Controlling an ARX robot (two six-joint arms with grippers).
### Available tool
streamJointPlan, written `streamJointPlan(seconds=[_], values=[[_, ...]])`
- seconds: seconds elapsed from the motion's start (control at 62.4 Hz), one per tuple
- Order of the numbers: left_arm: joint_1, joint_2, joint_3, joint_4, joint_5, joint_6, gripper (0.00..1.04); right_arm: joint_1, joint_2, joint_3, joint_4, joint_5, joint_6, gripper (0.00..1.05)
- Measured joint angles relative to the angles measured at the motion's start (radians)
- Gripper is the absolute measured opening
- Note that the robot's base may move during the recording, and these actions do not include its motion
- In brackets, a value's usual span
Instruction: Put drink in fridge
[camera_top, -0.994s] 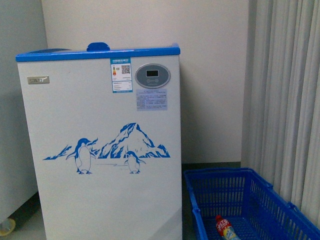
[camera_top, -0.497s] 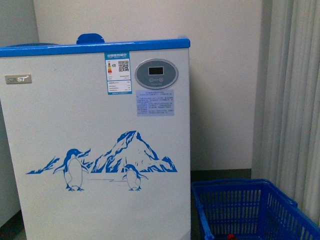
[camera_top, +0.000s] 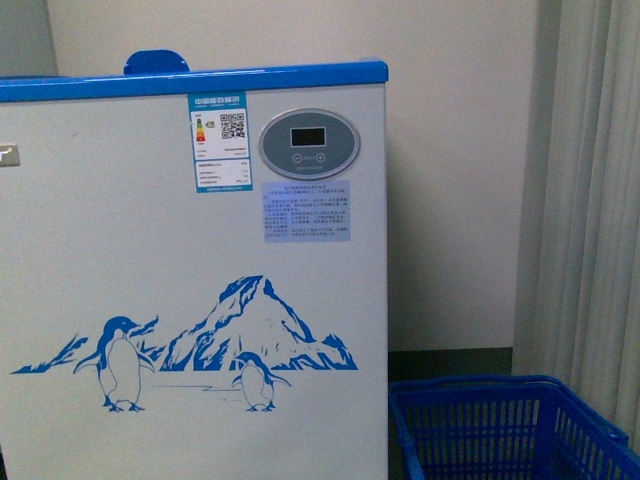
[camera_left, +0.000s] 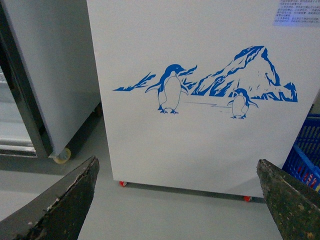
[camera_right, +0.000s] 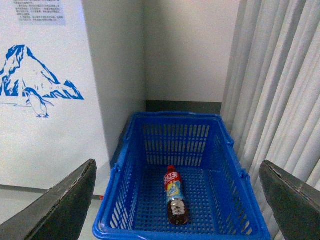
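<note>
The fridge (camera_top: 190, 290), a white chest cooler with a blue top rim and a penguin-and-mountain picture, fills the left of the front view. Its front (camera_left: 200, 90) and red castors show in the left wrist view, and its side (camera_right: 45, 90) in the right wrist view. The drink (camera_right: 175, 196), a small bottle with a red cap and dark liquid, lies flat on the floor of a blue basket (camera_right: 235, 165). My right gripper (camera_right: 177, 200) hangs open well above the bottle. My left gripper (camera_left: 177, 200) is open over bare floor before the fridge. The front view hides the drink.
The blue basket (camera_top: 500, 430) stands on the floor right of the fridge, beside pale curtains (camera_top: 595, 200) and a white wall. A grey cabinet (camera_left: 50, 75) on castors stands left of the fridge. Grey floor (camera_left: 175, 210) lies in front.
The front view has moved closer and risen: the fridge looms larger and further left, the basket sank toward the lower edge, and the drink dropped out of that view.
</note>
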Motion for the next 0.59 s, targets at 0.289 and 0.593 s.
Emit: streamJointPlan(seconds=[0.289, 0.593], values=[[0.0, 0.0, 0.0, 0.0, 0.0, 0.0, 0.97, 0.0, 0.0, 0.0, 0.0, 0.0, 0.0, 0.97], [0.0, 0.0, 0.0, 0.0, 0.0, 0.0, 0.97, 0.0, 0.0, 0.0, 0.0, 0.0, 0.0, 0.97]])
